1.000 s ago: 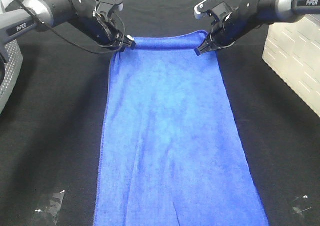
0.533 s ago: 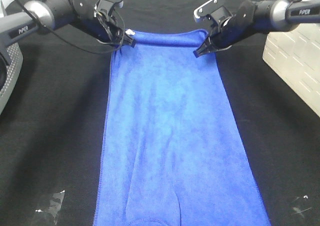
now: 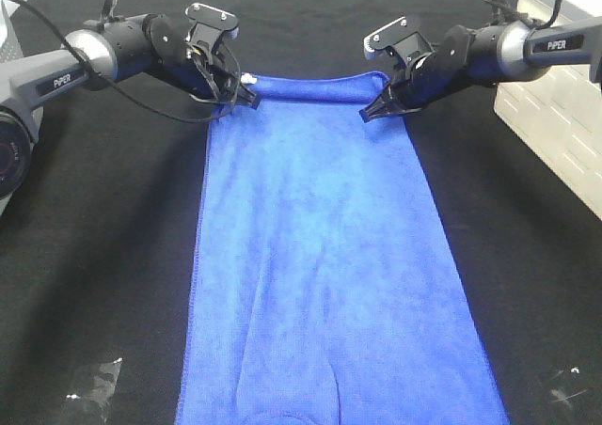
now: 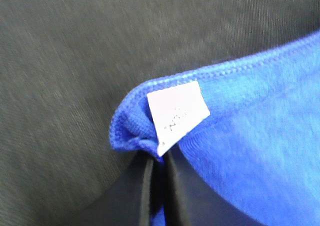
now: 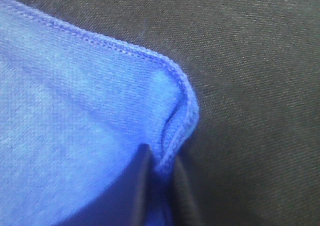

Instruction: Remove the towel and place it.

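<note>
I've got the left hand pinched nearly shut on the towel at its far left corner, the white tag right beside the fingers. My right hand has the far right corner between its fingers, parted only slightly, cloth bunched in the gap. The towel lies flat along the black-covered bench; its near end runs out of frame. The tag's print is too blurred to read.
</note>
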Available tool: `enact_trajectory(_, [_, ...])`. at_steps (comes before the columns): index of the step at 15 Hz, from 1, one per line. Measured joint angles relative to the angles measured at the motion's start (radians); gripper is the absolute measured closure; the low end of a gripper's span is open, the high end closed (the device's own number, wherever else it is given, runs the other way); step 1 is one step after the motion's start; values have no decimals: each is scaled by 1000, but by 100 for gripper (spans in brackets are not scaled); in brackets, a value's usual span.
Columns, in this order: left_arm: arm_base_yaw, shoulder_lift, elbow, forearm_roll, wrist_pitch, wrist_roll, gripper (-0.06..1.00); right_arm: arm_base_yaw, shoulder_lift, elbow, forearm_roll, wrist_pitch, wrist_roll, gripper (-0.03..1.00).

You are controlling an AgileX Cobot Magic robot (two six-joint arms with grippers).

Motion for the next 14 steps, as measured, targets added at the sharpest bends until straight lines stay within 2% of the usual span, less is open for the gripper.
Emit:
enact_trajectory(2, [-1,0,0,23,-41,0,84,0,0,0,13,-49,0,60])
enact_trajectory(3, [-1,0,0,32,-68,0,77,0,0,0,22,-93,0,47])
enact_trajectory(4, [-1,0,0,41,-122,0,62,0,0,0,28,-107,0,32])
enact_trajectory(5, [-1,0,0,42,-149,-4,49,0,0,0,28,-113,0,26])
enact_trajectory(7, [-1,0,0,43,-164,-26,32,-1,0,0,29,-113,0,23])
enact_trajectory(9, [-1,0,0,43,-155,-41,28,-1,-14,0,29,-113,0,22])
enact_trajectory(11, [-1,-10,0,43,-100,-45,28,-1,-56,0,29,-89,0,22])
enact_trajectory(12, [-1,-25,0,43,-49,-48,28,-1,-87,0,29,-47,0,22])
enact_trajectory(14, [-1,-99,0,52,159,-111,28,-1,-177,0,34,174,0,22])
